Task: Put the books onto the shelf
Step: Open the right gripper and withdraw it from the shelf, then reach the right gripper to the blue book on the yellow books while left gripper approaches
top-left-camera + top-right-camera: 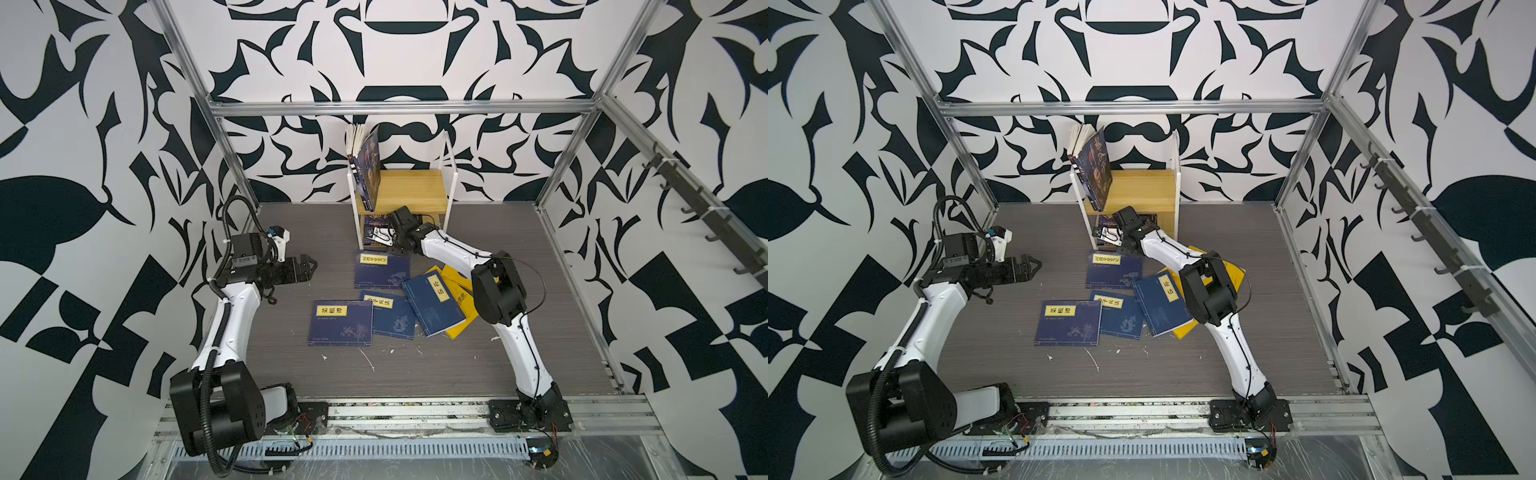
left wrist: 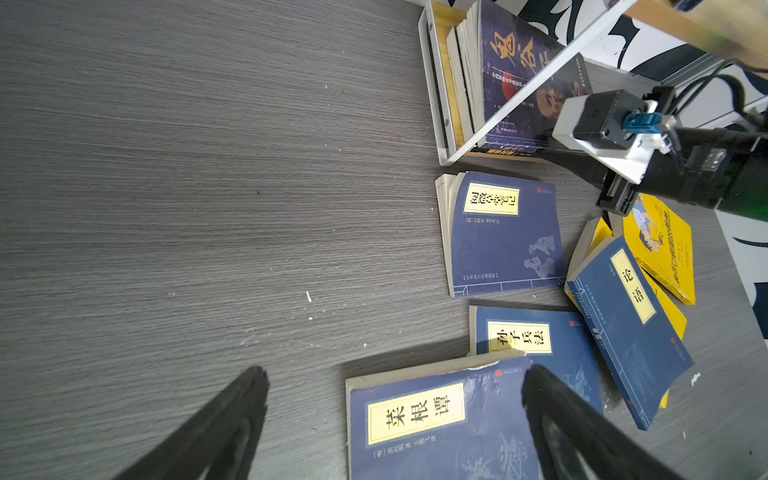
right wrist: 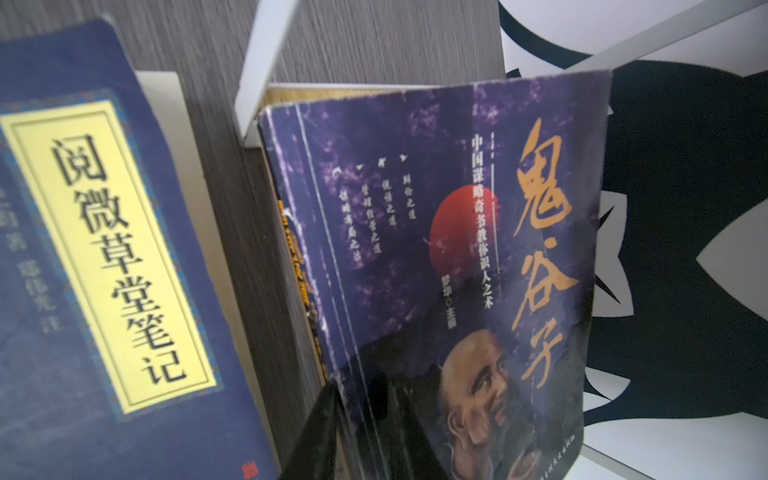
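Reaching into the lower tier of the small shelf (image 1: 411, 189) (light yellowish wooden boards, thin white frame, upper centre of both top views), my right gripper (image 1: 381, 240) sits at the near edge of a dark blue paperback (image 3: 457, 249) with orange title and a bald man's portrait. That paperback lies on the lower board, atop a second book (image 3: 293, 257) whose yellow-lettered spine shows beneath it. Right wrist view, lower centre: both black fingers side by side at the cover's spine edge. Cannot tell whether I am clamped on the cover or only touching it. Upper board: dark-covered volumes (image 1: 370, 170), count unclear, stand leaning on the frame's left side. My left gripper (image 1: 311, 269), left of centre, hangs over the grey wood-grain tabletop (image 1: 291, 361), jaws spread wide, nothing between them. Frame centre: four navy paperbacks (image 1: 382, 274) with yellow title labels lie flat, the rearmost just before the shelf, two overlapping lower down, the fourth tilted across two bright yellow paperbacks (image 2: 665, 257) beside my right arm (image 1: 451, 248).
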You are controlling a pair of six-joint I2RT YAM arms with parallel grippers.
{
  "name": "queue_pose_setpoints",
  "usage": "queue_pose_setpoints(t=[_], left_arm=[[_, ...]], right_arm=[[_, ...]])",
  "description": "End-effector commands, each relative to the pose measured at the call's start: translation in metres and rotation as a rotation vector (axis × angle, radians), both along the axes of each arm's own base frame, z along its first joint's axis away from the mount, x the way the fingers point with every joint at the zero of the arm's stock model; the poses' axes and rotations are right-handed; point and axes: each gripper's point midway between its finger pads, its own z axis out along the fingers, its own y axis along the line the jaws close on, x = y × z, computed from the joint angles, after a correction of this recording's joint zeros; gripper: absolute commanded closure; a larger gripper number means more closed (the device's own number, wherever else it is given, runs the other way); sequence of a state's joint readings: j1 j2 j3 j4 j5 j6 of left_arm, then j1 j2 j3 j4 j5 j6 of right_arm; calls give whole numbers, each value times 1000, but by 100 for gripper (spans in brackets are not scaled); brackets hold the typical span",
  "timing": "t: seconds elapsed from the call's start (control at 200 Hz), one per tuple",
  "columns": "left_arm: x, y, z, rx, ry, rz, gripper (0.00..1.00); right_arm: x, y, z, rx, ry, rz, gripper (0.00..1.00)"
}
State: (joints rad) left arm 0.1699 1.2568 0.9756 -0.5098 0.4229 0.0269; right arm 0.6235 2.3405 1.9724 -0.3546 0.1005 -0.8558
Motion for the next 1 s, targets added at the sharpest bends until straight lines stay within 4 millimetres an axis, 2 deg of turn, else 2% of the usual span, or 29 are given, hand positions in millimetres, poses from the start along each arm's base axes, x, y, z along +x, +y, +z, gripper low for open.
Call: queue_pose_setpoints(t=[0.0,0.18,0.4,0.535,0.745,0.85,0.88,0.995], left_arm=[[-5,-3,6,-2,-6,-14,1],[-5,-3,6,-1,-6,-14,0],[-5,-6,6,-10,-8,-29,0],[-6,-11,7,-33,-10,-57,0],[-6,-30,8,-109,11,-101,1],[-8,-47,17,-162,8,-139,0],[-5,-51,8,-172,43,-147,0],[-6,-71,2,-163,68,-201,0]], right_arm=[[6,12,24,58,-41,0,77],[2,9,36,61,-43,-2,75],[-18,0,75,146,-29,-46,65],[-44,-15,87,210,17,-108,57],[-84,-49,99,334,74,-278,33],[-105,-60,100,439,123,-367,30],[-111,-62,99,477,132,-392,29],[-130,-79,94,605,166,-528,28]])
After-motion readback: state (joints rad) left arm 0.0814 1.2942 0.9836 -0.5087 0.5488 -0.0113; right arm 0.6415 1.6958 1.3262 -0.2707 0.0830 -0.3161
